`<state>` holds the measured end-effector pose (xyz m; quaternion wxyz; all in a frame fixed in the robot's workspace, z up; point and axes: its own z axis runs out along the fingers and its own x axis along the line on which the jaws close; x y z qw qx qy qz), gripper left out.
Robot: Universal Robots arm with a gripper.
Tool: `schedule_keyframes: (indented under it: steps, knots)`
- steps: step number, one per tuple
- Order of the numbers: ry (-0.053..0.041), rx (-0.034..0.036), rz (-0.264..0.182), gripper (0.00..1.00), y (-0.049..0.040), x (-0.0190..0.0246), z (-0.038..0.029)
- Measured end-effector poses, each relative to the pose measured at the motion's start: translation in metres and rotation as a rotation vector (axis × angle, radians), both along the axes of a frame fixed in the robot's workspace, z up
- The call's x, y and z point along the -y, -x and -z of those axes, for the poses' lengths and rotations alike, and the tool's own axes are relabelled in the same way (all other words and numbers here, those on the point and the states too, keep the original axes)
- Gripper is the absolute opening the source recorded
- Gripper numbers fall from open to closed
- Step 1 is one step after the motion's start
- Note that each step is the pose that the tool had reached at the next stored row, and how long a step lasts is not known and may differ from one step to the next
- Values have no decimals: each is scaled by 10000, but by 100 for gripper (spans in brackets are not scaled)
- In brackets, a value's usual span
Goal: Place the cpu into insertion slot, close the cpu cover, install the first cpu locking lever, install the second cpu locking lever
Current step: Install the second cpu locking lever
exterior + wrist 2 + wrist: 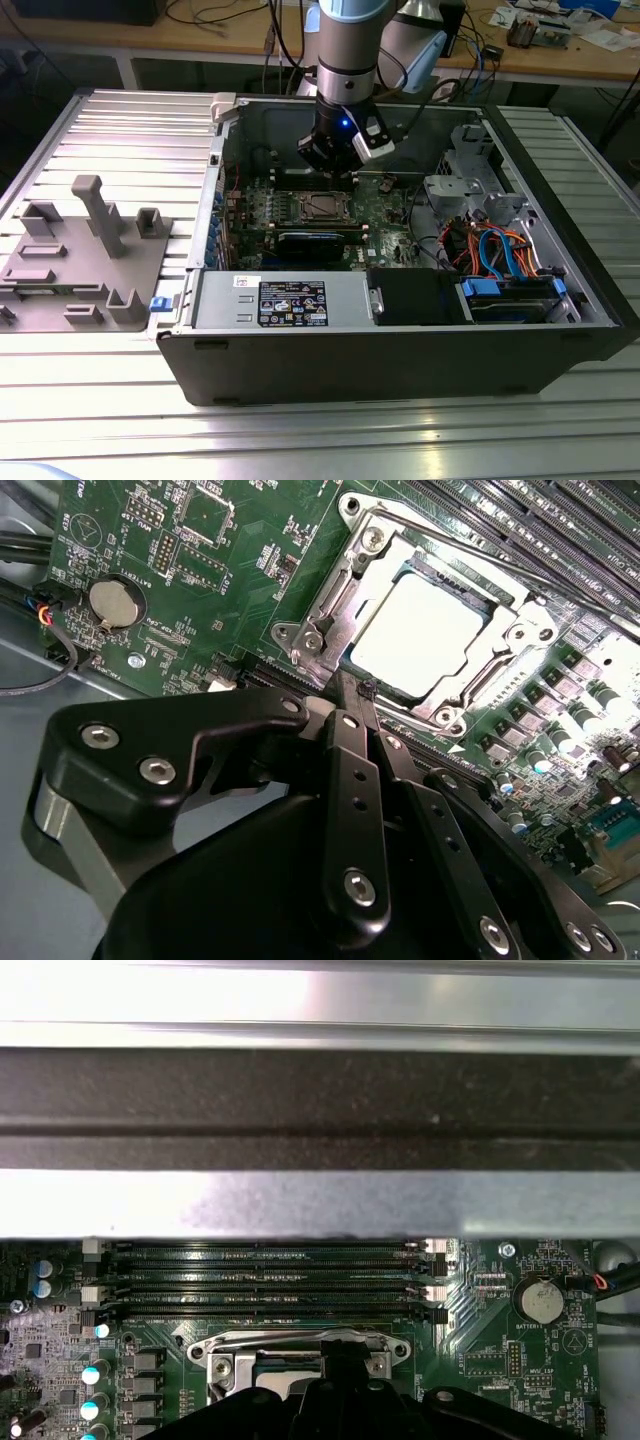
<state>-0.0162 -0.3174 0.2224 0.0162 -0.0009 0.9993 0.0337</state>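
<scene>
Grey fixture tray (85, 255) beside computer case (400, 350)

cpu cover (425, 630): down | memory slots (265, 1280): flank it | case wall (300, 1200): beyond them

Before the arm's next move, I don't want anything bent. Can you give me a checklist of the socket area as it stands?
1. cpu seated in the insertion slot: ok, its silvery top lies level inside.
2. cpu cover down over the cpu: ok, the frame lies flat around it.
3. Locking lever beside the memory slots latched: cannot tell.
4. Cover's near side latched: cannot tell, the tool hides it.
5. Tool tip at the cover's edge: ok.
</scene>
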Motion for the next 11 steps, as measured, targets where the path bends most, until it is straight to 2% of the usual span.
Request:
schedule_keyframes:
  steps: [11]
  knots:
    - [-1,1,0,11,0,0,-25]
